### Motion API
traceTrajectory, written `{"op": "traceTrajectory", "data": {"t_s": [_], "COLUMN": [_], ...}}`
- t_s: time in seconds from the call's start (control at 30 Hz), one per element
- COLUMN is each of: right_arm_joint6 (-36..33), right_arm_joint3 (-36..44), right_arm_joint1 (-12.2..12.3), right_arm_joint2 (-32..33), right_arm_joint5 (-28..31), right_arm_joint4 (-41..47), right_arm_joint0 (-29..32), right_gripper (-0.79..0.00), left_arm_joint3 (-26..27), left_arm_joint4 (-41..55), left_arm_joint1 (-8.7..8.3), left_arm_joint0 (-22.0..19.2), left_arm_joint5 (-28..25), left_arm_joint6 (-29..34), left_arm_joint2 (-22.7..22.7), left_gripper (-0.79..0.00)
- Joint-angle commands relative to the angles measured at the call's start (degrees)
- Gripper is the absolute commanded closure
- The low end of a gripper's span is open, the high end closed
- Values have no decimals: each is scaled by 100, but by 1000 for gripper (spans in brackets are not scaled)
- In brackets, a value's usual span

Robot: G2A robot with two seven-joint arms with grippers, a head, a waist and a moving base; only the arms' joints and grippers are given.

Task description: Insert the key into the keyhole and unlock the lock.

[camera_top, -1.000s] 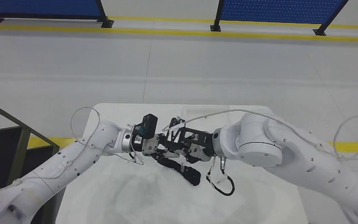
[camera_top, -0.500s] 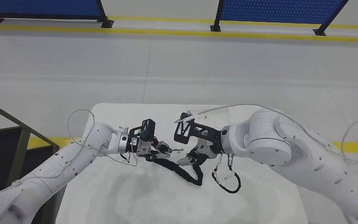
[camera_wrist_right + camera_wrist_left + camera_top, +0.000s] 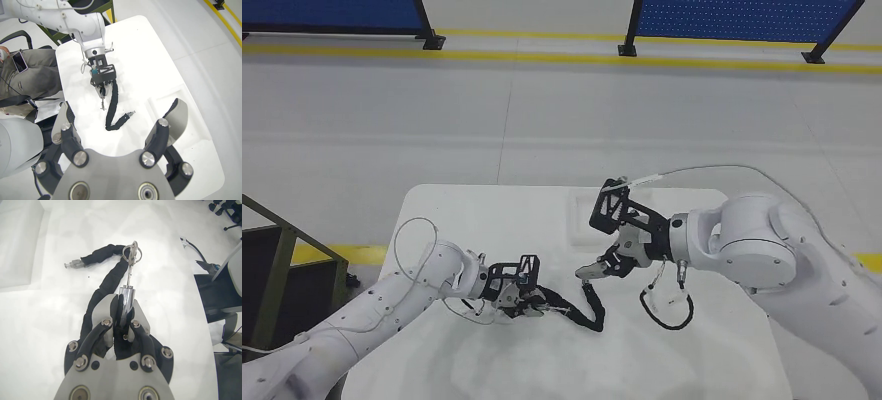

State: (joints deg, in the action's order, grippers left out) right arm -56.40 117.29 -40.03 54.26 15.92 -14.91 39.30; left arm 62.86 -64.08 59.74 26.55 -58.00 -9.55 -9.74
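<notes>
My left gripper point(image 3: 123, 308) is shut on the chrome lock cylinder point(image 3: 127, 300), low over the white table point(image 3: 442, 215). A key point(image 3: 130, 275) with a key ring point(image 3: 132, 254) sticks out of the cylinder's end. The black sleeved chain point(image 3: 111, 275) trails from the cylinder across the table, and its metal pin end point(image 3: 74, 264) lies free. In the top view the left gripper point(image 3: 529, 302) is near the table's front, with the chain point(image 3: 587, 310) curving to its right. My right gripper point(image 3: 121, 113) is open with nothing between its fingers, raised above the chain point(image 3: 113, 106) and its pin end point(image 3: 131, 113).
A shallow white tray point(image 3: 582, 215) sits on the table behind the chain, under the right gripper point(image 3: 604, 263). A dark green frame point(image 3: 272, 260) stands off the table's left edge. The table's right half has my right arm over it.
The two grippers were together at the lock; the right one has let go and drawn back to the right. The left one has carried the cylinder toward the table's front.
</notes>
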Motion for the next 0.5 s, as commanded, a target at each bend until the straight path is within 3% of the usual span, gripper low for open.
{"op": "traceTrajectory", "data": {"t_s": [0.0,0.2,0.37,0.47], "right_arm_joint6": [68,452,1062,1011], "right_arm_joint3": [-58,-514,-1315,-1713], "right_arm_joint1": [4,-73,-222,-318], "right_arm_joint2": [53,34,-76,-197], "right_arm_joint5": [113,940,1637,1897], "right_arm_joint4": [16,56,159,135], "right_arm_joint0": [39,-92,-444,-806], "right_gripper": [-785,-785,-785,-785], "left_arm_joint3": [-35,-54,88,289], "left_arm_joint4": [125,556,931,1166], "left_arm_joint1": [51,84,-47,-121], "left_arm_joint0": [-21,-567,-1440,-1946], "left_arm_joint5": [0,0,0,0], "left_arm_joint6": [45,-224,-179,143], "left_arm_joint2": [0,0,0,0], "left_gripper": [-785,-785,-785,-785]}}
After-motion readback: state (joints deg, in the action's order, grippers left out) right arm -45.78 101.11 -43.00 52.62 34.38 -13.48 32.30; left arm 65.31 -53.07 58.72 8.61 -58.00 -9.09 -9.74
